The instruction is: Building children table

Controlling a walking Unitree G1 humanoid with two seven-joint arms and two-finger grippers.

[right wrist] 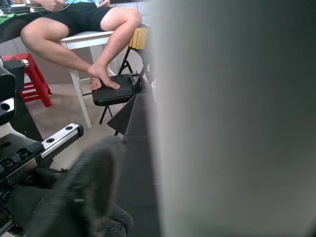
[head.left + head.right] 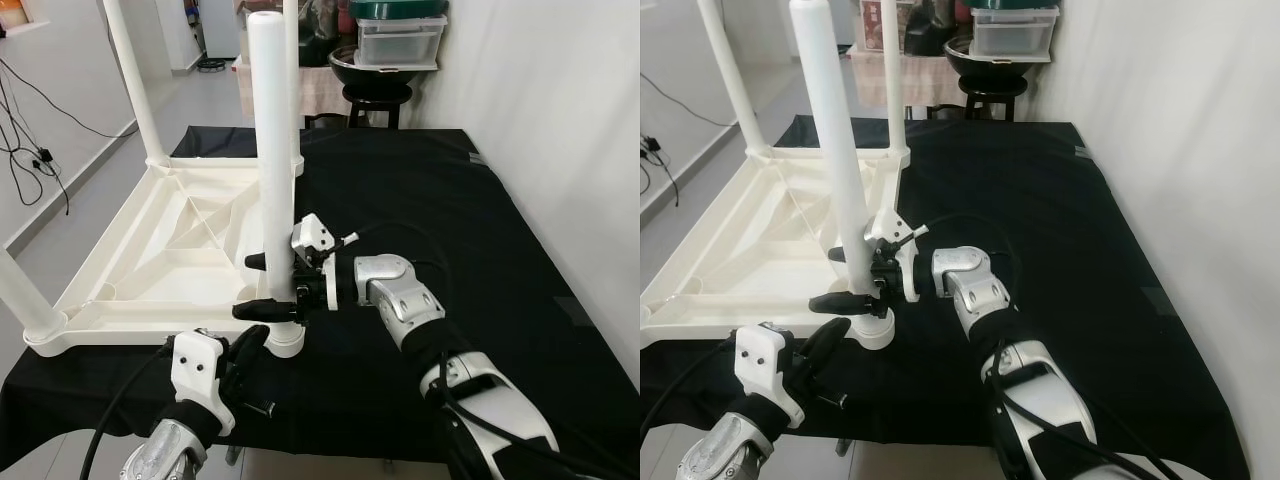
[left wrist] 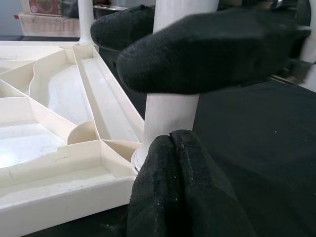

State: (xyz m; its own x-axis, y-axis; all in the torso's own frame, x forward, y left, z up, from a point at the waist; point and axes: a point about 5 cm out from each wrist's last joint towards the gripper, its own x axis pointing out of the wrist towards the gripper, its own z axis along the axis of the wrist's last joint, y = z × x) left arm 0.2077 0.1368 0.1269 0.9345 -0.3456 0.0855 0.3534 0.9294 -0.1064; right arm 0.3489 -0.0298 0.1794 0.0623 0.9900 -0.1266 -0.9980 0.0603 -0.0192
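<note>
A white children's table [image 2: 150, 250] lies upside down on a black cloth, its legs pointing up. At its near right corner stands a white leg [image 2: 272, 150] in a round collar [image 2: 285, 340]. My right gripper [image 2: 245, 288] reaches in from the right and is open around this leg low down, one finger in front and one behind. My left gripper [image 2: 252, 342] comes up from below with its fingers pressed together, their tips [image 3: 173, 148] right at the foot of the leg by the collar. The right wrist view has the leg [image 1: 237, 123] blurred and very close.
The black cloth [image 2: 450, 250] covers the work surface, with its front edge near my arms. A white wall runs along the right. A dark stool with a bowl and plastic boxes [image 2: 385, 60] stands behind. Cables [image 2: 30, 150] lie on the floor left. A seated person's legs [image 1: 74, 29] are nearby.
</note>
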